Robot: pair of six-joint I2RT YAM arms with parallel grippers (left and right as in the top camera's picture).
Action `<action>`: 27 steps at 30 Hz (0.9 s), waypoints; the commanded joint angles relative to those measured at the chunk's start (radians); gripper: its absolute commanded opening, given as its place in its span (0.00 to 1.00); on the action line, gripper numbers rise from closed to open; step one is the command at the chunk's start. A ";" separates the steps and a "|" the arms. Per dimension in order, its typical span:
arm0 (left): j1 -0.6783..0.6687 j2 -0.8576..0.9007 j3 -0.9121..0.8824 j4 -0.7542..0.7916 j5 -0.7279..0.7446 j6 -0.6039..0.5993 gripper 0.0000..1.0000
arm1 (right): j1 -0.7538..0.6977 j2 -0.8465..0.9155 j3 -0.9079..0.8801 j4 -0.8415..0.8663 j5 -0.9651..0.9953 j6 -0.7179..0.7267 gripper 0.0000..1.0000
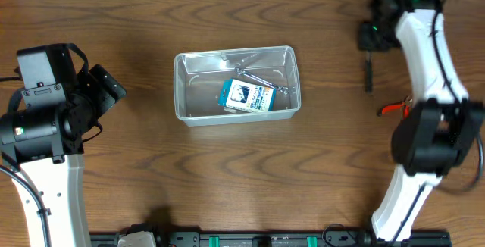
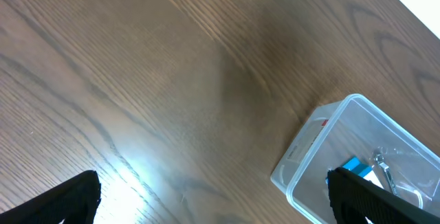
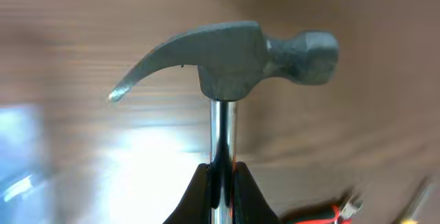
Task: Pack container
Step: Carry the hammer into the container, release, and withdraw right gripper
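The container point(image 1: 182, 88) sits near the middle of the bench point(image 1: 151, 20), long side going left to right. It's clear plastic w/ round corners & a thin rim. Inside lies a blue & white packet point(image 1: 246, 96), flat on the bottom. A shiny metal tool point(image 1: 261, 80) lies just beside it at the back; can't tell what kind. The left wrist cam shows one corner of the container w/ the packet & the metal bit inside.

Left jaws: spread wide, nothing in them. Their black fingers point(image 2: 72, 196) show at the 2 bottom corners of the wrist view, w/ bare wood between. From above they hang left of the container, apart from it.

Right jaws: pinching the shiny shaft of a claw hammer point(image 3: 234, 62), a bit under the grey head. The head is at the top of the wrist view & the claw points left. The bench behind it is blurry.

Red-handled pliers point(image 1: 394, 109) lie on the bench at the right, well apart from the container.
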 commanded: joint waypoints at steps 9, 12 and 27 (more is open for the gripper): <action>0.004 0.004 -0.002 -0.007 -0.015 0.022 0.98 | 0.425 -0.132 0.016 0.010 -0.179 -0.547 0.01; 0.004 0.004 -0.002 -0.010 -0.015 0.022 0.98 | 0.486 -0.104 0.016 0.011 -0.243 -0.683 0.01; 0.004 0.004 -0.002 -0.010 -0.015 0.022 0.98 | 0.542 0.181 0.016 0.032 -0.362 -0.899 0.02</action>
